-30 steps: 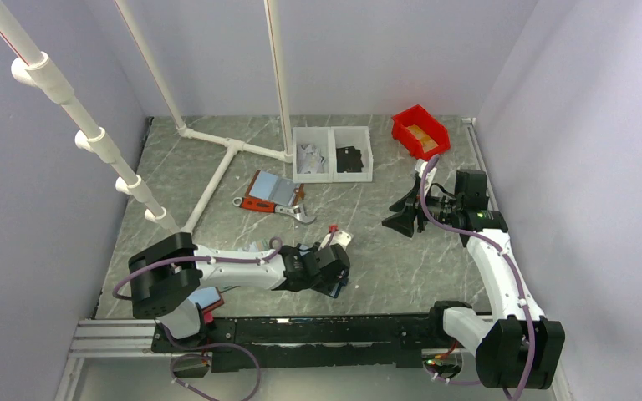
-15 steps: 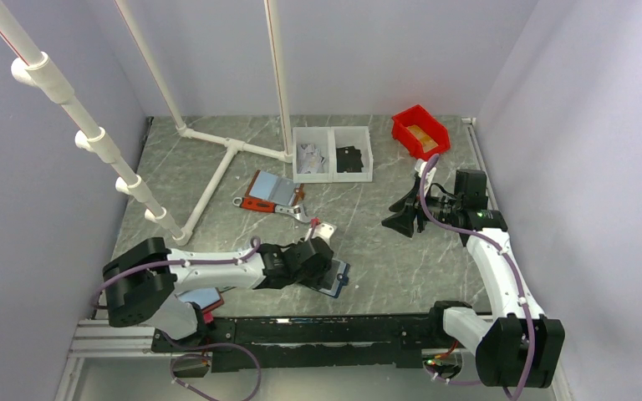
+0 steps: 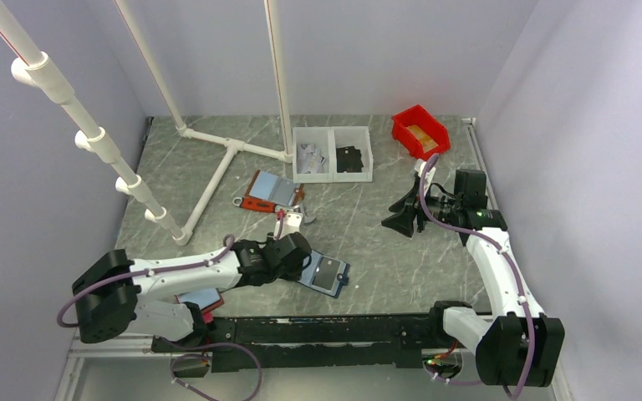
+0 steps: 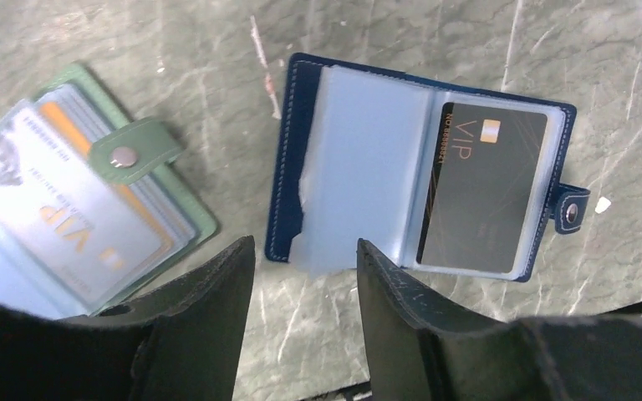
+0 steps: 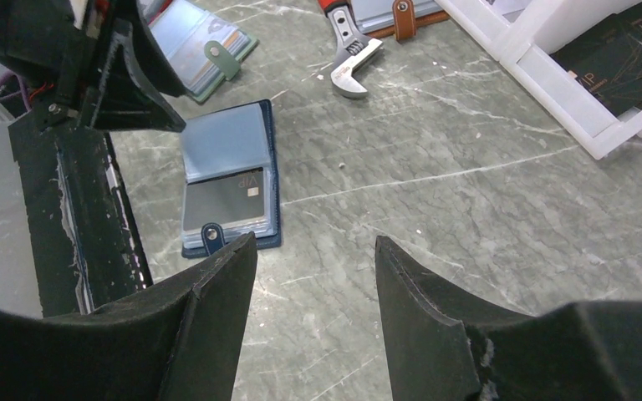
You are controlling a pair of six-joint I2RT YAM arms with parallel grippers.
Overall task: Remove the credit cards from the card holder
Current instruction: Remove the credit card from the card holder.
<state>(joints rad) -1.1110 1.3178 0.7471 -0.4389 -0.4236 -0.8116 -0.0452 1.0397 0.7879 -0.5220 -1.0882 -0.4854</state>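
Observation:
The navy card holder (image 3: pixel 324 274) lies open and flat on the marble table near the front. In the left wrist view (image 4: pixel 301 159) its left half shows only light blue sleeves. A black card (image 4: pixel 483 188) sits in its right pocket, beside the strap tab (image 4: pixel 570 213). The holder also shows in the right wrist view (image 5: pixel 230 180). No tan card shows in it. My left gripper (image 4: pixel 305 246) is open and empty, just at the holder's near edge (image 3: pixel 295 255). My right gripper (image 5: pixel 316 242) is open and empty, raised at the right (image 3: pixel 401 219), far from the holder.
A green-edged holder (image 4: pixel 75 209) lies open left of the navy one. A red-edged holder (image 3: pixel 269 190) and a wrench (image 3: pixel 297 210) lie behind. A white two-bin tray (image 3: pixel 332 174) and a red bin (image 3: pixel 419 131) stand at the back. White pipes (image 3: pixel 217 167) cross the back left.
My left arm has drawn back to the left, off the navy holder, which now lies uncovered and open. The right arm has not moved.

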